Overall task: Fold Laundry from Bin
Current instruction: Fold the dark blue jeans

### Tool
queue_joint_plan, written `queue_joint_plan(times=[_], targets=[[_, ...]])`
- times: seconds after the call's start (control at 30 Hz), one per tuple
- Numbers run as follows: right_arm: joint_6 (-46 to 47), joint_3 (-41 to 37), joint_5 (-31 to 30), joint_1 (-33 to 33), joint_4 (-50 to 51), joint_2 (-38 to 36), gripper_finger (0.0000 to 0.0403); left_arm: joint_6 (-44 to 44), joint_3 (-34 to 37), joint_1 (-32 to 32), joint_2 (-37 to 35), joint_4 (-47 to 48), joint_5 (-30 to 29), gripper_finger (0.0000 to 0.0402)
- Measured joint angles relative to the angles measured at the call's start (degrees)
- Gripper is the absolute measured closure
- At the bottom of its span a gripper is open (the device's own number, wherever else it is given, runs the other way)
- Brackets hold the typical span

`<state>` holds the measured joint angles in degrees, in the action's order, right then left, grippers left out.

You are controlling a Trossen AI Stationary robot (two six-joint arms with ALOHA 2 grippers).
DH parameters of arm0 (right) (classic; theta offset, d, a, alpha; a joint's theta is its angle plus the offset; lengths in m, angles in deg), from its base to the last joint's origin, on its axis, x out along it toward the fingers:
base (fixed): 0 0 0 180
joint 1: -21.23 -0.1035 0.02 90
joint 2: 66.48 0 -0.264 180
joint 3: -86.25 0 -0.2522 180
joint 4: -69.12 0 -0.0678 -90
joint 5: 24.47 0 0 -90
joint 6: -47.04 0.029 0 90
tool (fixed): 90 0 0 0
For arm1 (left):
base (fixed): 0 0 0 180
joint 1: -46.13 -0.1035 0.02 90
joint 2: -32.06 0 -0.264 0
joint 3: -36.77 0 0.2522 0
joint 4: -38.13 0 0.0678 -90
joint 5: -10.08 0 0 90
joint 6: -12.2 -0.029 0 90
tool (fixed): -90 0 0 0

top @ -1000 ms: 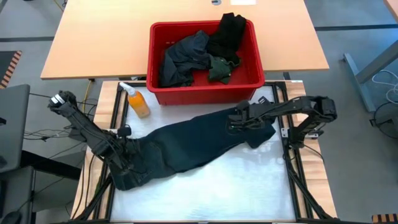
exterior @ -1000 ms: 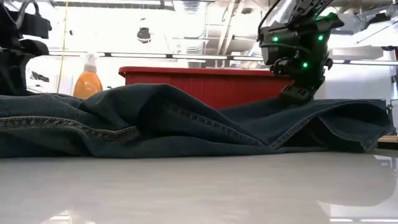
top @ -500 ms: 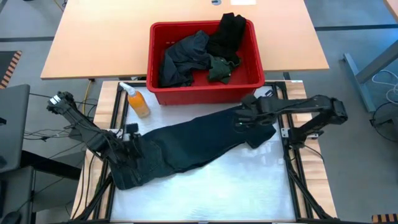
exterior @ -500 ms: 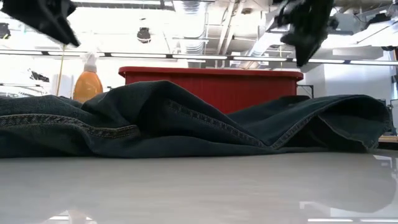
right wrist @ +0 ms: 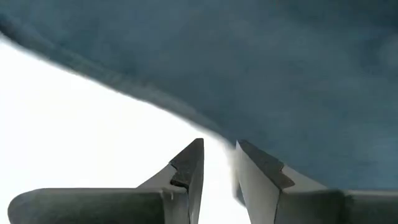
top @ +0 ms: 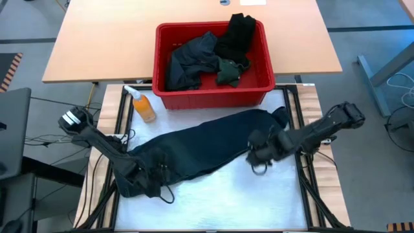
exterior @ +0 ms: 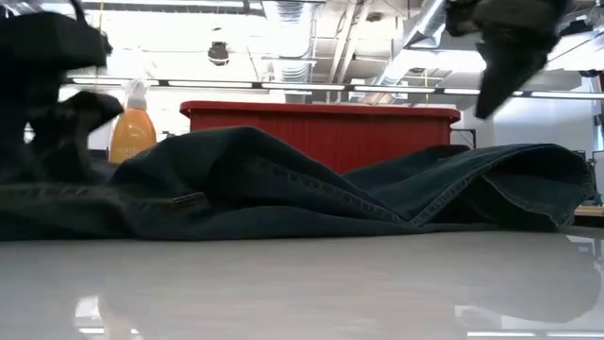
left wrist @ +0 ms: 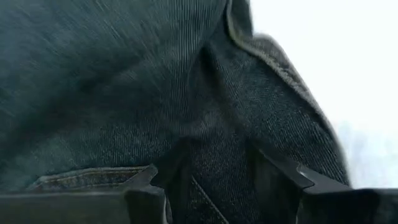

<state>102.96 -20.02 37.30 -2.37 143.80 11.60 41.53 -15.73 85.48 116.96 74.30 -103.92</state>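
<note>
Dark navy jeans (top: 200,145) lie spread slantwise on the white table, the waist end at the near left and the leg end at the far right. My left gripper (top: 155,181) is low over the waist end, open, with a ridge of denim (left wrist: 217,155) between its fingers. My right gripper (top: 257,157) hangs above the table by the near edge of the jeans' leg (right wrist: 205,127), open by a narrow gap and holding nothing. The red bin (top: 213,98) stands at the far side with more dark laundry (top: 194,61) in it. My left gripper slants down at the jeans' waist end, its fingers (left wrist: 152,180) standing on either side of a raised fold. I cannot tell whether they touch the cloth.
An orange bottle (top: 143,107) stands left of the bin, close to the jeans' far edge. A wooden table (top: 97,39) lies beyond the white one. Bare white surface (top: 220,200) stretches along the near side.
My right gripper has risen off the jeans' leg end and swung toward the near edge; the leg stays lying on the table. My left gripper rose, then came down toward the near right, onto the waist end.
</note>
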Motion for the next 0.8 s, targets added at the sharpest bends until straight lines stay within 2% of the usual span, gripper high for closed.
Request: queue_joint_plan(times=[0.17, 0.37, 0.43, 0.57, 0.67, 0.8], targets=[[1.2, -8.5, -0.7, -3.8, -13.1, 0.8, 0.0283, 1.4, -0.2, 0.0, 4.1, 0.2, 2.9, 0.026], [-1.0, -16.8, -2.0, -2.2, -23.3, 5.5, 0.0293, 2.9, -0.2, 0.0, 1.2, 0.7, 7.8, 0.026], [-2.9, -18.5, -5.3, -1.6, -27.1, 8.0, 0.0298, 3.7, -0.2, 0.2, -0.6, 0.8, 9.1, 0.026], [-5.4, -19.5, -18.5, -1.6, -32.9, 12.8, 0.0315, 4.2, -0.2, 0.5, -3.0, 1.0, 9.1, 0.026], [-6.2, -19.4, -25.6, -0.7, -32.7, 16.1, 0.0332, 5.4, -0.2, 0.6, -3.9, 1.2, 11.1, 0.026], [3.3, -19.4, -27.4, 2.6, -20.8, 18.2, 0.0363, 9.6, -0.2, 0.9, -3.9, 2.8, 15.2, 0.026]])
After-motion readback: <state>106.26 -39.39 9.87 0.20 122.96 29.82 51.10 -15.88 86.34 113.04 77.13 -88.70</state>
